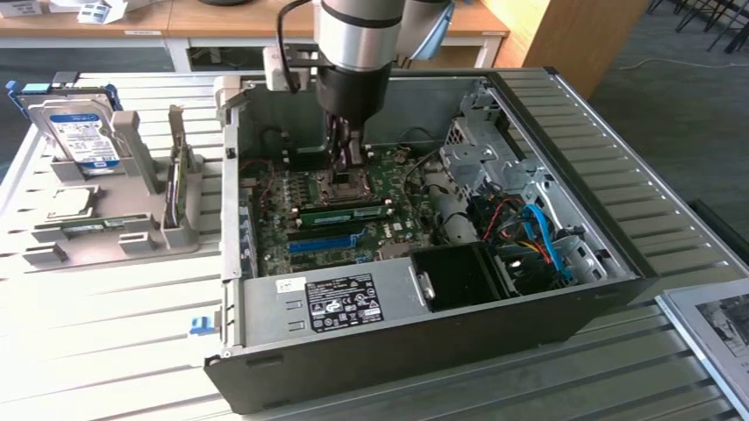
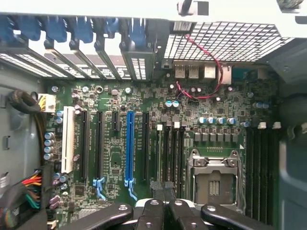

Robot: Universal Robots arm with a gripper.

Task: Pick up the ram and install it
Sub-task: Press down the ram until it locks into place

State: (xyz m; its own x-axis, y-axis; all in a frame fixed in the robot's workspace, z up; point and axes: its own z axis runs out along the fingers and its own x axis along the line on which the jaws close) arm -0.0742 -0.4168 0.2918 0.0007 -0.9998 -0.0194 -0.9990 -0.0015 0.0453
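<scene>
A green ram stick stands on edge in a slot on the motherboard, just in front of the CPU socket, inside the open computer case. My gripper hangs inside the case over the socket, a short way behind the stick. In the wrist view the gripper is shut: its black fingers meet with nothing visible between them. It hovers above the board between the long blue slot and the CPU socket.
On the exterior view's left, a grey holder carries a blue-labelled hard drive and a thin dark board on edge. The case's walls, drive cage and cables hem in the motherboard. A paper sheet lies at the right.
</scene>
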